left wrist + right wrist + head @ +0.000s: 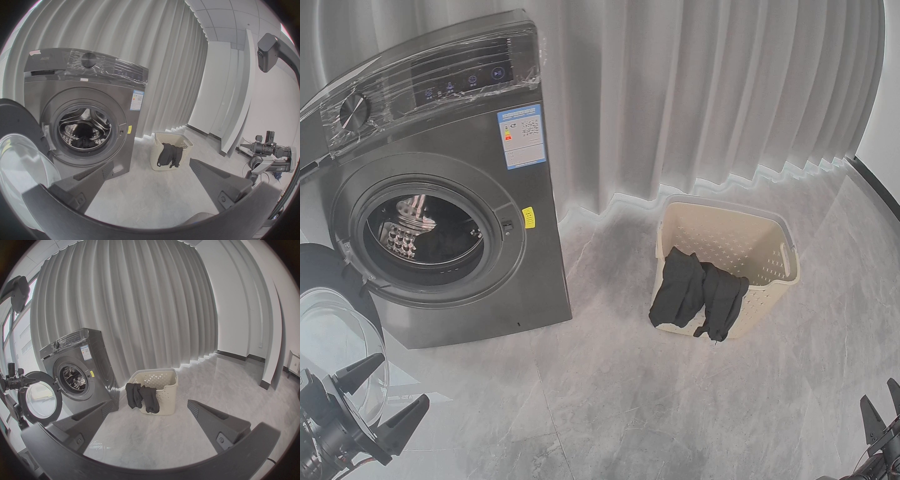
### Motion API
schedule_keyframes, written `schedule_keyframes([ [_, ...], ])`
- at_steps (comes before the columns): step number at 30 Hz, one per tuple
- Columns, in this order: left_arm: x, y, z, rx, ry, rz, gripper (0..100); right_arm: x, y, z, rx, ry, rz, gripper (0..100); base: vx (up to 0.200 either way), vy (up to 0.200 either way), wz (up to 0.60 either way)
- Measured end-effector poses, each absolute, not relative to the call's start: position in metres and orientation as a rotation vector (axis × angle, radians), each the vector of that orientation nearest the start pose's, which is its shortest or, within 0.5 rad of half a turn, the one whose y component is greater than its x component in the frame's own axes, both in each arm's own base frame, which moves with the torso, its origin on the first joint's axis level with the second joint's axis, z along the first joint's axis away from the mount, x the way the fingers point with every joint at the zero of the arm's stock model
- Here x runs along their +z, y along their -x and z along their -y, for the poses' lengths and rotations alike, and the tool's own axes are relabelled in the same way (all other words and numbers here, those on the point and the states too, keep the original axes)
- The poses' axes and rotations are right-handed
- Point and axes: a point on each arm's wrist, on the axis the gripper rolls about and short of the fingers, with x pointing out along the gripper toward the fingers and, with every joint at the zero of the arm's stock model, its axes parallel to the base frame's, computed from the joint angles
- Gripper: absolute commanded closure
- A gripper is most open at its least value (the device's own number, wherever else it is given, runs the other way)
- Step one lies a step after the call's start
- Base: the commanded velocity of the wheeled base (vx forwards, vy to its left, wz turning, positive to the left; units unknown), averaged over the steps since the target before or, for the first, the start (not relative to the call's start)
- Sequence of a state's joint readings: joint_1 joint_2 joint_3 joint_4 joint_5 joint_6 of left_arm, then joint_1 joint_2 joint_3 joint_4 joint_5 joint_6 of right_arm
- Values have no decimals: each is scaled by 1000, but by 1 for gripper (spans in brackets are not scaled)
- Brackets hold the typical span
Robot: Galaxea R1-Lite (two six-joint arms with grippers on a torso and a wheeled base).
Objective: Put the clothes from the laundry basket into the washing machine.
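- Beside the pale pleated curtain [706,94], on the grey tiled floor [625,400], stood a dark grey front-loading washing machine [456,144]; its round glass door [334,331] hung swung wide open on the robot's left side, leaving the drum mouth exposed
- Inside the metal drum [403,228] lay something dark [83,142], low toward the bottom; what kind of garment it was could not be told
- A cream perforated laundry basket [765,253] sat on the floor well apart from the machine, on the robot's right of it, close to the curtain's hem
- Black clothes [682,289] were draped over the basket's near rim, part tucked inside and part hanging down the outer wall almost to the floor; they hung in two lobes side by side
- The left gripper [403,378] hovered low in front of the open door, its fingers spread wide apart and holding nothing; it stood well away from the basket
- The right gripper [876,389] was at the near right, off to the side of the basket and well short of it; its fingers were likewise spread, with nothing between them
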State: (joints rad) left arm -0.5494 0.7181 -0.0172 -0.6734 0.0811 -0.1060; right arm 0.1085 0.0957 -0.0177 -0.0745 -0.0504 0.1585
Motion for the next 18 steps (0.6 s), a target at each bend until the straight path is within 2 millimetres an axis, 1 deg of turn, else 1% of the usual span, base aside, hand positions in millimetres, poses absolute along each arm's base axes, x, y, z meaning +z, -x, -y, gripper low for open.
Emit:
schedule_keyframes([
  [7,140,-51,29,-468,95,-51,0,90,16,3,58,-159,-8,0,0,0,0],
  [14,140,-51,29,-467,96,-52,0,90,16,3,59,-159,-9,0,0,0,-600],
  [18,140,-51,29,-466,95,-53,0,90,16,3,59,-159,-10,0,0,0,0],
])
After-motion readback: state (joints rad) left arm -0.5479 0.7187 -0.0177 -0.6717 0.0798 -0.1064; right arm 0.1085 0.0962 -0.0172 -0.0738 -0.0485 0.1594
